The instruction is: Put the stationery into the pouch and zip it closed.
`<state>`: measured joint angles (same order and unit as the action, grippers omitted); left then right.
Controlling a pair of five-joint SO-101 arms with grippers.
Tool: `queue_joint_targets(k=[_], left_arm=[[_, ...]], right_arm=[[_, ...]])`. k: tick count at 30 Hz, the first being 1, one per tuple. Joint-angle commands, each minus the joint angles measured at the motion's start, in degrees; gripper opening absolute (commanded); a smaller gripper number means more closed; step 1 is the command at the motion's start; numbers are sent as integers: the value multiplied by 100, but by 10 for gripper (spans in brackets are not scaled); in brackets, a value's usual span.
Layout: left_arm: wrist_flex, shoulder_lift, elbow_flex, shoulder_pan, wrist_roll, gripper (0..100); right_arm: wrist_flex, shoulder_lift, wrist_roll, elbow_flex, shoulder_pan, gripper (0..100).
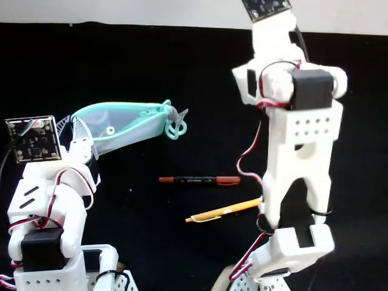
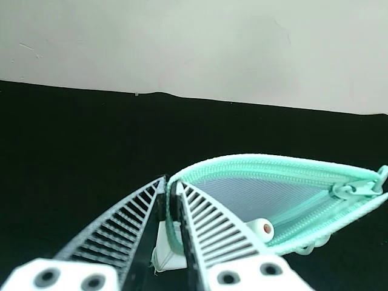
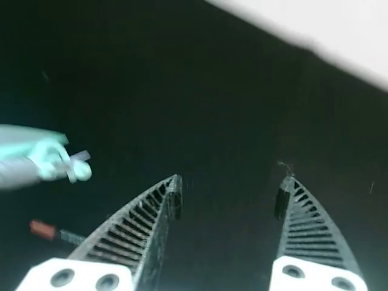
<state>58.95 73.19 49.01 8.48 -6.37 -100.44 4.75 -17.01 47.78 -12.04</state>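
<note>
A mint-green pouch (image 1: 124,124) hangs above the black table with its zipper open; the ring pull (image 1: 176,126) dangles at its right end. My left gripper (image 1: 73,126) is shut on the pouch's left end, the rim pinched between the fingers (image 2: 171,191). A white-capped item (image 2: 262,228) lies inside the pouch (image 2: 273,194). A red pen (image 1: 199,179) and a yellow pen (image 1: 223,211) lie on the table below it. My right gripper (image 3: 229,194) is open and holds nothing, up in the air to the right of the pouch's end (image 3: 36,160), with the red pen's tip (image 3: 42,229) below.
The black cloth (image 1: 182,79) covers the table up to a pale wall (image 2: 194,42) at the back. The right arm's white body (image 1: 300,157) rises tall next to the yellow pen's right end. The left arm's base (image 1: 42,242) stands at the front left.
</note>
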Motion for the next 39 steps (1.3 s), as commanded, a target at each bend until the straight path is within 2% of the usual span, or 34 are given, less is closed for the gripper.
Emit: queue_joint_targets(k=[1,5,13,24,34,39], left_arm=[[-53,-57,-13,-136,-18,7],[-26,-40,-13,-119,-18,7],[-53,-13,391,-92,-18,7],[-53,-13,479,-84,-18,7],[-53,-13,479,-66,-18,7],[-53,-13,479,163,-18,7]], right_arm=[[-57,-66,-79,-716,224,255],[-57,-75,-114,-1596,215,255],[-40,-75,-1116,-3319,-31,255],[-31,-75,-1943,-4356,-479,255],[-13,-84,-2690,-5165,-585,255],[523,-84,-2787,-5411,-743,255]])
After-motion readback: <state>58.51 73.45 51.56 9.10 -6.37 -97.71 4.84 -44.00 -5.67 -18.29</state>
